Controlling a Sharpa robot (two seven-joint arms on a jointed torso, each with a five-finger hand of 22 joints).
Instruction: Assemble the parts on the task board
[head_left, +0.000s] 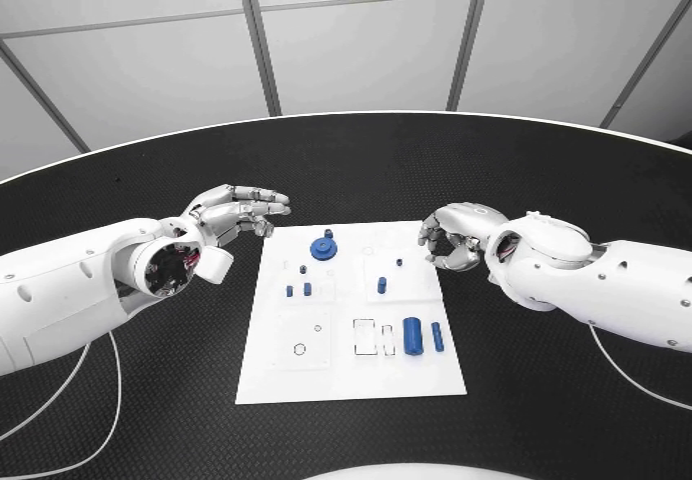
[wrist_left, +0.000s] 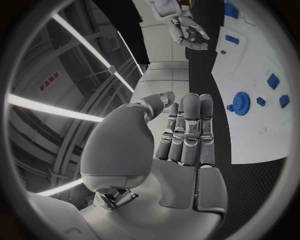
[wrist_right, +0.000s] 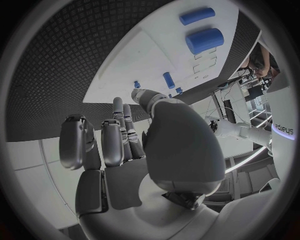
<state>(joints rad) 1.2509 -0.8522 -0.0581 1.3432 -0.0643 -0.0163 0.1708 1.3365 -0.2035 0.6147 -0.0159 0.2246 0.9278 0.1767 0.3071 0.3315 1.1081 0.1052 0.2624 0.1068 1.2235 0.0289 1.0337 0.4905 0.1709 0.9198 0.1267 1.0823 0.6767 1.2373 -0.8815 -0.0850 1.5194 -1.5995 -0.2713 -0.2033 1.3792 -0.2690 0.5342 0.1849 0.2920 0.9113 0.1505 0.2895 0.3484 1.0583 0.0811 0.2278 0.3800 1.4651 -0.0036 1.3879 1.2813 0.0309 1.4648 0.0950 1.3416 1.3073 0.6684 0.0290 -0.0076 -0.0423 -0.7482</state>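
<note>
The white task board (head_left: 346, 375) lies in the middle of the black table. On it a blue gear (head_left: 325, 247) sits near the far edge, with small blue pegs (head_left: 299, 290) and a short blue piece (head_left: 382, 285) behind a thick blue cylinder (head_left: 413, 331) and a thin one (head_left: 437, 336). My left hand (head_left: 231, 215) hovers just off the board's far left corner, fingers extended, holding nothing. My right hand (head_left: 454, 238) hangs over the far right edge, fingers loosely bent and empty. The left wrist view shows the left hand (wrist_left: 181, 135), the gear (wrist_left: 240, 103) and the right hand (wrist_left: 184, 32).
Outlined recesses (head_left: 372, 336) and a small ring mark (head_left: 300, 348) lie on the near half of the board. Black table (head_left: 130, 420) surrounds it on all sides. The right wrist view has the right hand (wrist_right: 125, 145), the thick cylinder (wrist_right: 204, 39) and the board (wrist_right: 144, 55).
</note>
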